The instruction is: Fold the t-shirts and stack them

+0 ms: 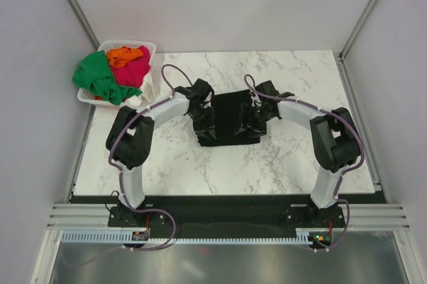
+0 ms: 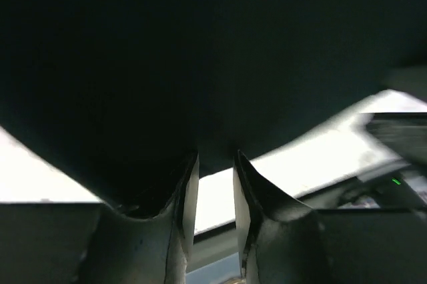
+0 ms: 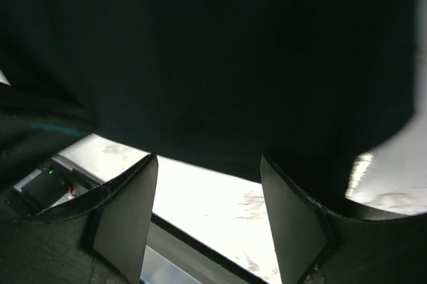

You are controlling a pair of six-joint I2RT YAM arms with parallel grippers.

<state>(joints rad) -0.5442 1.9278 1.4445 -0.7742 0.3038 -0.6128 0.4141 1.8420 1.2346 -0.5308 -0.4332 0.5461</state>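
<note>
Where my arms bend inward in the top view, my left gripper (image 1: 203,116) and right gripper (image 1: 254,116) sit low on the black t-shirt (image 1: 227,107) mid-table. The green t-shirt (image 1: 97,77), orange t-shirt (image 1: 121,55) and pink t-shirt (image 1: 137,69) are heaped in the basket (image 1: 148,47) at the far left.

In the left wrist view, my fingers (image 2: 189,197) stand a narrow slit apart under dark cloth; whether they pinch it I cannot tell.

In the right wrist view, my fingers (image 3: 130,217) are spread wide and grip nothing.

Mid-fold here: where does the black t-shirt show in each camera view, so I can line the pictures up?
Top external: the black t-shirt lies mid-table, between the two arms.
Left wrist: it fills the upper part of the picture.
Right wrist: it fills the top and middle.
Shared landmark: the marble tabletop, seen as a bright strip below the shirt's edge in both wrist views.
</note>
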